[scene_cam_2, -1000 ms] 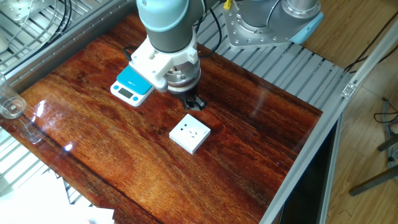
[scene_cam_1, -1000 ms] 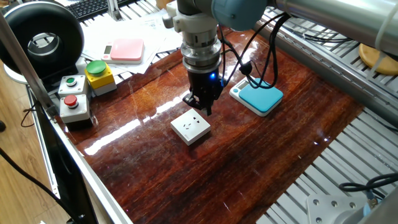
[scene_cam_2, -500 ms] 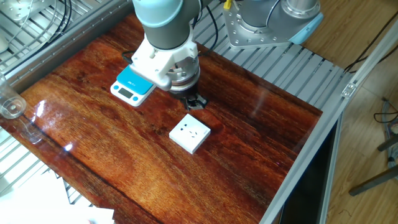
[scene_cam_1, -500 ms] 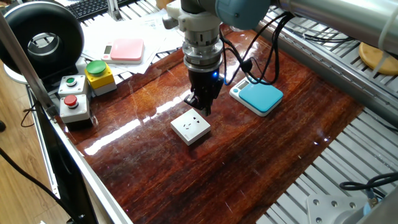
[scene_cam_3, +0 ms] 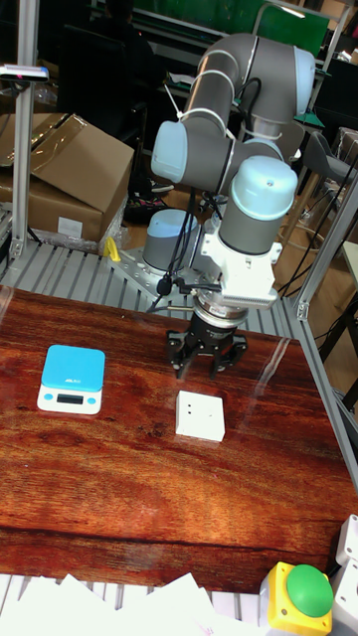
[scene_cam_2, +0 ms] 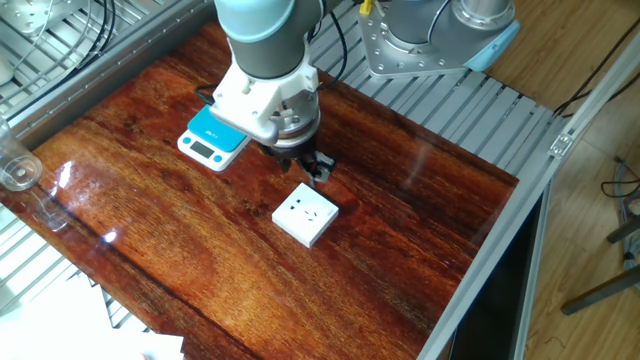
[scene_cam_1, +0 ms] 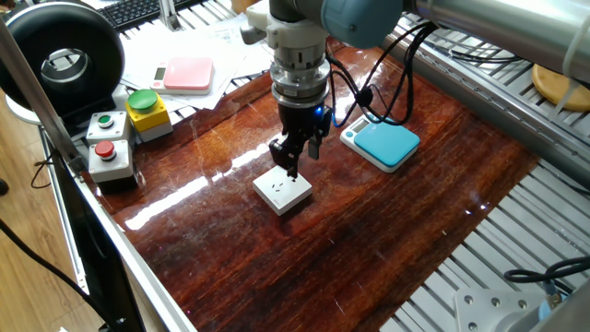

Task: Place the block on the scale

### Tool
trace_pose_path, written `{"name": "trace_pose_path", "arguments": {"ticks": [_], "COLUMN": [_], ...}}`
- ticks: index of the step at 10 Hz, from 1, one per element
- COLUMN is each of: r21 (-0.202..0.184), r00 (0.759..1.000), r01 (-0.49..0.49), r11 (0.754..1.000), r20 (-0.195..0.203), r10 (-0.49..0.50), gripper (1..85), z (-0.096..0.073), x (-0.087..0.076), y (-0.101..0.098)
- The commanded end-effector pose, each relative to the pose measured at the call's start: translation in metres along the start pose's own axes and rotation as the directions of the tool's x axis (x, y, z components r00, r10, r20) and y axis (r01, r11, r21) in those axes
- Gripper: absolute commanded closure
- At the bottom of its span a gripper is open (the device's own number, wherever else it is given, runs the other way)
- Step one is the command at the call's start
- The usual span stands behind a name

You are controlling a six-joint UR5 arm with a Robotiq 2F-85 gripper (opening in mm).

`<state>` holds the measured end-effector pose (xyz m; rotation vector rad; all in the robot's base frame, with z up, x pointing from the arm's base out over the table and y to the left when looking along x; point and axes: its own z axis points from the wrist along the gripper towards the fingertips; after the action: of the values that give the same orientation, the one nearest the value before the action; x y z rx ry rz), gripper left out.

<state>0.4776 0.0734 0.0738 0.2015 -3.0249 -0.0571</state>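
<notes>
The white square block [scene_cam_1: 283, 191] with socket slots lies flat on the dark wooden table; it also shows in the other fixed view [scene_cam_2: 305, 213] and the tall view [scene_cam_3: 200, 415]. My gripper [scene_cam_1: 295, 153] hangs just above the block's far edge, open, with nothing between its spread fingers [scene_cam_3: 181, 358]. It points straight down [scene_cam_2: 304, 164]. The teal-topped scale [scene_cam_1: 383, 144] sits apart from the block, farther along the table [scene_cam_2: 215, 135] [scene_cam_3: 72, 378], and nothing rests on it.
A pink-topped scale [scene_cam_1: 189, 74] lies on papers at the back. A grey button box [scene_cam_1: 111, 148] and a yellow box with a green button [scene_cam_1: 147, 112] stand at the table's left edge. Black cables [scene_cam_1: 387, 88] hang near the teal scale.
The gripper's fingers have spread from nearly closed to open, and it sits a little higher above the block. The block and the scale have not moved.
</notes>
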Motion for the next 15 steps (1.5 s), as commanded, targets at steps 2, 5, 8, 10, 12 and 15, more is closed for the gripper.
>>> {"name": "trace_pose_path", "arguments": {"ticks": [2, 5, 8, 10, 12, 15], "r21": [-0.012, -0.033, -0.012, -0.008, -0.014, -0.067], "r00": [0.998, 0.994, 0.992, 0.992, 0.989, 0.971], "r01": [-0.031, -0.071, -0.074, -0.076, -0.086, -0.185], "r11": [0.999, 0.997, 0.997, 0.997, 0.996, 0.981], "r20": [0.057, 0.081, 0.101, 0.101, 0.119, 0.141], "r10": [0.032, 0.074, 0.075, 0.076, 0.087, 0.193], "gripper": [0.7, 0.7, 0.7, 0.7, 0.7, 3.3], "z": [0.009, 0.022, 0.032, 0.029, 0.029, 0.027], "x": [-0.016, -0.025, -0.028, -0.028, -0.034, -0.042], "y": [0.018, 0.027, 0.018, 0.017, 0.019, 0.028]}}
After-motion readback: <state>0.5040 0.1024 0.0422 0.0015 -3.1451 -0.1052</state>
